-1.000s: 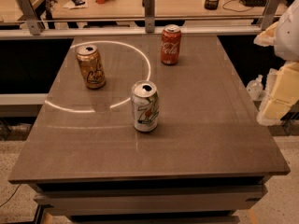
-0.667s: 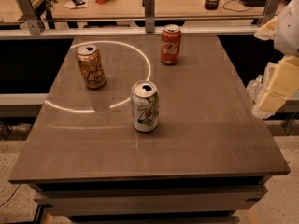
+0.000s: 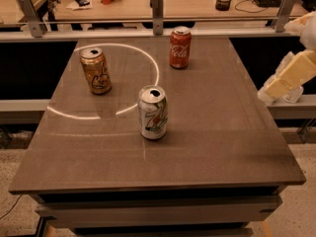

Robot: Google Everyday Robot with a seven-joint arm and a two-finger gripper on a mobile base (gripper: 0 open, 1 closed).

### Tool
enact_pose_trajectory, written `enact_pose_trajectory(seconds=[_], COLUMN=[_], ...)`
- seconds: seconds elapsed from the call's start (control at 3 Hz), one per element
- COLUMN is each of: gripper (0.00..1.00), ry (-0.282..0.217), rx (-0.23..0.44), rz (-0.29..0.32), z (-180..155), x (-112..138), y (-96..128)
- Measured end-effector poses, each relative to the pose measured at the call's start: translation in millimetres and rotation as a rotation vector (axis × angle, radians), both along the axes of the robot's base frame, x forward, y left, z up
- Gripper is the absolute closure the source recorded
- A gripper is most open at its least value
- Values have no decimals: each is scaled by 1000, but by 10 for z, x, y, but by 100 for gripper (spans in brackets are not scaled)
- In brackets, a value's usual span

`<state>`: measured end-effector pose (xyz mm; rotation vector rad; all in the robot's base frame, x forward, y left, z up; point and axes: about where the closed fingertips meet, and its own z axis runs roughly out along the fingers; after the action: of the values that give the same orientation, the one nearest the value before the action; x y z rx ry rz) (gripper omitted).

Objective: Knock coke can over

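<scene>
The red coke can (image 3: pixel 180 48) stands upright near the far edge of the brown table (image 3: pixel 227 132), right of the middle. My gripper (image 3: pixel 270 92), at the end of the cream-coloured arm, hangs off the table's right side, level with the middle of the table. It is well to the right of the coke can and nearer the camera, touching nothing.
A gold-brown can (image 3: pixel 96 70) stands upright at the far left inside a white circle of light. A white and green 7-Up can (image 3: pixel 152 112) stands upright near the table's middle. A railing with metal posts (image 3: pixel 157 6) runs behind the table.
The arm at the right has shifted slightly to the left, toward the table. The three cans have not moved.
</scene>
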<state>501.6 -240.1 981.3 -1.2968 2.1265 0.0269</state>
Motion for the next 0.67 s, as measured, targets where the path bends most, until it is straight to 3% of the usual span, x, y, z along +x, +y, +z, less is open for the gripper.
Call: enact_pose_trajectory(seconds=[0.33, 0.67], gripper=[0, 0], ry=[-123, -288], rx=[181, 345], rz=[-17, 16], z=[-121, -50], x=[201, 405], y=[-164, -139])
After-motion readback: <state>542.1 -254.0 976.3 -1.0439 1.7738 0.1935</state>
